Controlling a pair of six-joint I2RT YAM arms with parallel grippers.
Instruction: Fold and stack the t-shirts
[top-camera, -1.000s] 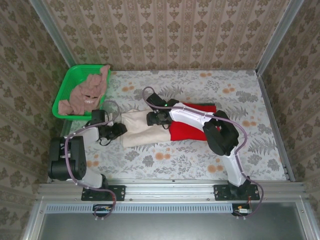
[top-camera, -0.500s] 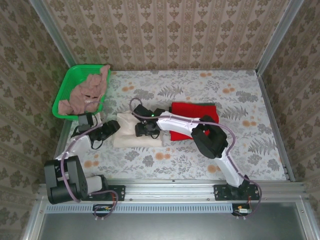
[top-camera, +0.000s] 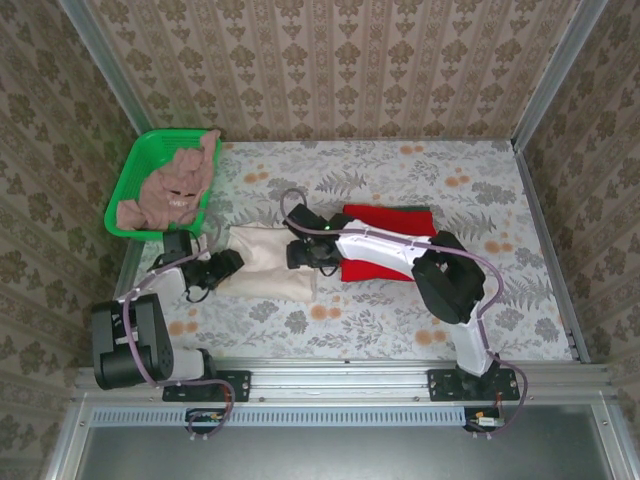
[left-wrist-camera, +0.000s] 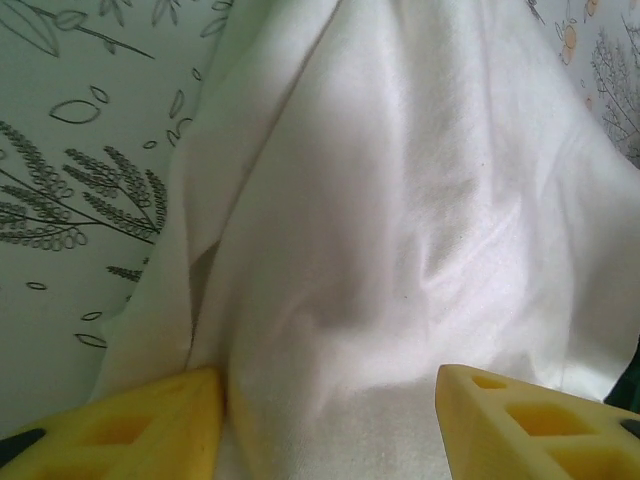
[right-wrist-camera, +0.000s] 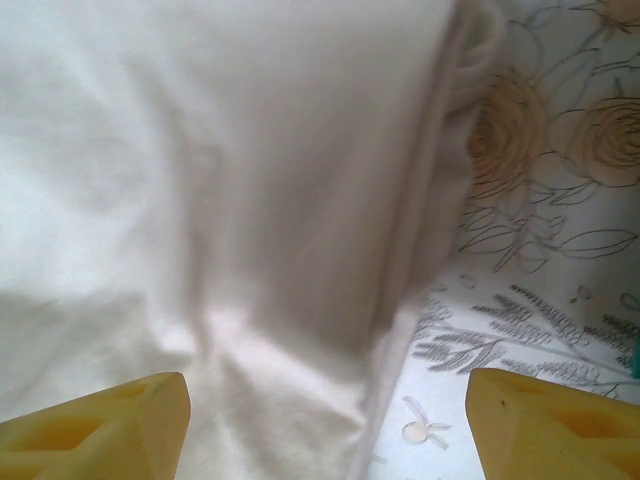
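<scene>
The cream t-shirt (top-camera: 262, 262) lies folded on the table, left of centre. My left gripper (top-camera: 226, 266) sits at its left end, open; in the left wrist view its yellow fingers (left-wrist-camera: 140, 428) stand wide apart (left-wrist-camera: 330, 400) with cream cloth (left-wrist-camera: 400, 200) between and beneath them. My right gripper (top-camera: 301, 253) is at the shirt's right end, open (right-wrist-camera: 330, 405) over the shirt's folded edge (right-wrist-camera: 400, 300). The red t-shirt (top-camera: 392, 248) lies folded right of centre on a dark green one (top-camera: 412, 208). The pink-brown t-shirt (top-camera: 176, 186) lies crumpled in the basket.
The green mesh basket (top-camera: 128, 185) stands at the table's back left corner. The flowered tablecloth (top-camera: 480, 290) is bare to the right and along the front. Metal rails (top-camera: 340, 368) edge the table, and papered walls close in on three sides.
The cream t-shirt has slid left, away from the red one, with both grippers at its ends. The left jaws have opened wider; the right gripper went left, then back a little.
</scene>
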